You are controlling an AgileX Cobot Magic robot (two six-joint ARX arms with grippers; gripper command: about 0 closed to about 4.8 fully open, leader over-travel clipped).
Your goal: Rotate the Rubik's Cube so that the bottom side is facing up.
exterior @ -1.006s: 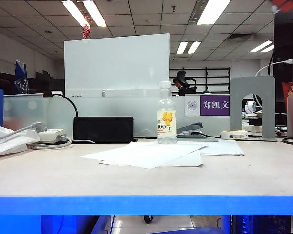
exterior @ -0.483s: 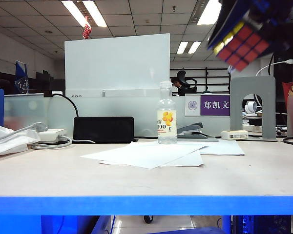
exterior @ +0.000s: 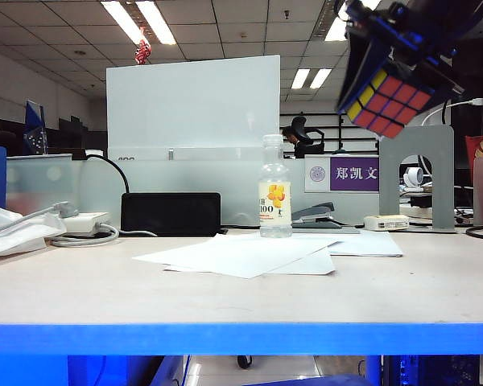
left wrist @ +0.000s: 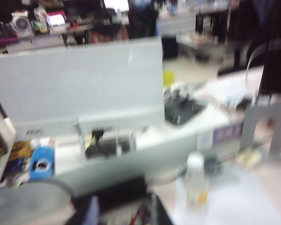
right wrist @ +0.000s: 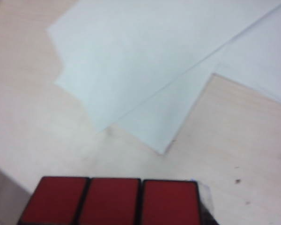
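Observation:
The Rubik's Cube [exterior: 390,100] hangs tilted high above the table's right side, its red face turned down and a yellow column beside it. My right gripper [exterior: 386,52] is shut on it from above, dark with blue parts. In the right wrist view only one red row of the Rubik's Cube [right wrist: 114,201] shows, over the table and papers; the fingers are hidden. My left gripper [left wrist: 124,214] is outside the exterior view. Its own view is blurred, with two dark fingers [left wrist: 91,211] standing apart and nothing between them, facing the white board [left wrist: 79,84].
A clear bottle [exterior: 274,197] stands on loose white papers [exterior: 241,253] mid-table, also seen as the bottle [left wrist: 195,185]. Behind are a black box [exterior: 171,213], a stapler [exterior: 314,215], a grey bookend [exterior: 419,173] and cables [exterior: 80,233] at the left.
The right gripper has come down into the exterior view from the top right corner with the cube, then shifted slightly left. The table's things have not moved.

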